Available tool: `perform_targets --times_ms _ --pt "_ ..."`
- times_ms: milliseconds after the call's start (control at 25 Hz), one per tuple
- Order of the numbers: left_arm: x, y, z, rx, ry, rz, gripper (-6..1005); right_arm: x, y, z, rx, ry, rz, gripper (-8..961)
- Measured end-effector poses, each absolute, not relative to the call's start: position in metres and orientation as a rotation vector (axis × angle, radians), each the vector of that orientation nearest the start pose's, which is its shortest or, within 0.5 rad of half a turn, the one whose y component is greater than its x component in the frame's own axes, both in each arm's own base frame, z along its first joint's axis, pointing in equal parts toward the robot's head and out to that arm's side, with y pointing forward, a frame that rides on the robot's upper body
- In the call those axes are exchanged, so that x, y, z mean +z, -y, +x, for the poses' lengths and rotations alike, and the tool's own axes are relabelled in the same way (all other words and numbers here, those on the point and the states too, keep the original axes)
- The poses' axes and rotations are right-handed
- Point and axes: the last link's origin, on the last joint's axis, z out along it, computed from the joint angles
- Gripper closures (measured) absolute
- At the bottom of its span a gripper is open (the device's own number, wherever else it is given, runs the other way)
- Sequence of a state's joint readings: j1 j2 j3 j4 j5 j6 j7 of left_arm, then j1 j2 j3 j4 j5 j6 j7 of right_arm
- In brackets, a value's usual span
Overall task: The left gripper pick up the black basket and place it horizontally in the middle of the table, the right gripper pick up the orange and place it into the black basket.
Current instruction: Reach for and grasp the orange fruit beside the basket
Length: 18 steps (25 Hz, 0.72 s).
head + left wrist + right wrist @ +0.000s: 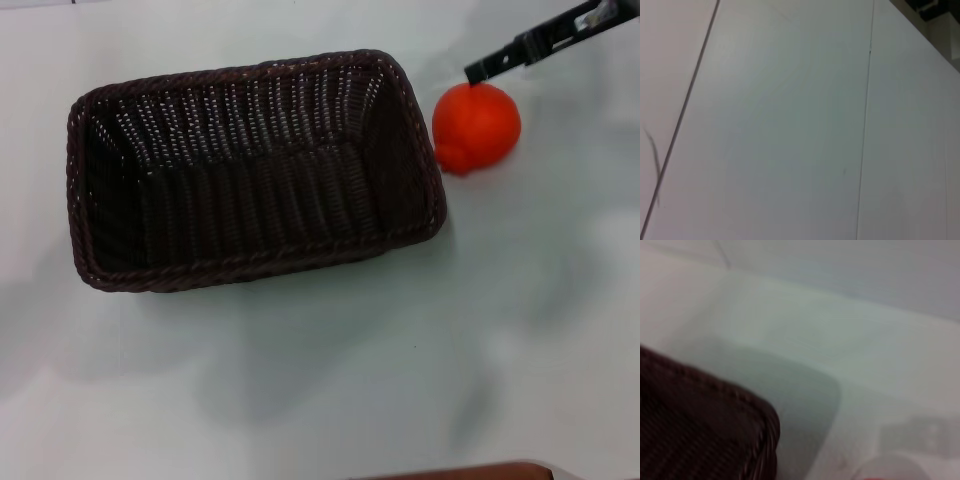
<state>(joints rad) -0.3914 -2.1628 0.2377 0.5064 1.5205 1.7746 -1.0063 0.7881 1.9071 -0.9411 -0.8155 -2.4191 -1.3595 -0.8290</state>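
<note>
The table [300, 380] carries the black basket [250, 170], lying lengthwise across the middle of the head view, upright and empty — so the first half of the task looks done. The orange [476, 127] sits on the table just beside the basket's right end, not yet in it. The right gripper [478, 70] shows only as a thin black tip coming in from the upper right, close above the orange; whether its fingers are spread or closed I cannot tell, and it holds nothing visible. The left gripper is out of sight — its wrist view shows only bare surface.
</note>
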Motion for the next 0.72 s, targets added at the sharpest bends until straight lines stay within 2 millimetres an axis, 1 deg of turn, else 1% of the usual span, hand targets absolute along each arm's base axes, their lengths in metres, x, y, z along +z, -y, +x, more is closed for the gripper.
perform_targets --times_ms 120,240,400,600,720 --pt "0.056 -0.290 -0.284 -1.361 0.401 -1.854 180 0.048 -0.425 0.227 0.625 -2.698 1.232 179" --pt "0.055 -0.289 -0.284 -1.363 0.409 -1.852 182 0.038 -0.426 0.224 0.624 -2.662 1.184 182" --pt "0.056 -0.288 -0.286 -1.368 0.420 -1.844 185 0.027 -0.428 0.224 0.651 -2.607 1.123 187" --pt "0.056 -0.286 -0.287 -1.371 0.431 -1.840 186 0.009 -0.428 0.227 0.666 -2.569 1.064 192" --pt "0.056 -0.286 -0.287 -1.379 0.442 -1.842 187 0.002 -0.427 0.227 0.661 -2.571 1.041 301"
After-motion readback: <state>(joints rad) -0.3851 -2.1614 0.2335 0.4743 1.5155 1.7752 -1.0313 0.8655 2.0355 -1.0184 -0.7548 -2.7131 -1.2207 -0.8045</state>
